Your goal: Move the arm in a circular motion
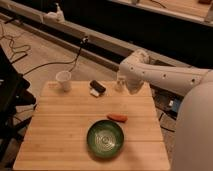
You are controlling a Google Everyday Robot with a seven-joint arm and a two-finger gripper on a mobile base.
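The white arm [165, 77] reaches in from the right, with a bulbous joint [136, 61] over the far right edge of the wooden table [60, 135]. Its end section points down just inside that edge, next to a small clear bottle [120, 83]. The gripper [132, 90] is at the lower tip of that section, beside the bottle and above the table edge. It holds nothing that I can see.
On the table stand a white cup [63, 80], a black and white block [96, 88], an orange carrot-like piece [117, 117] and a green bowl [105, 138]. Cables lie on the floor at the left. A blue object [173, 105] lies on the floor at the right.
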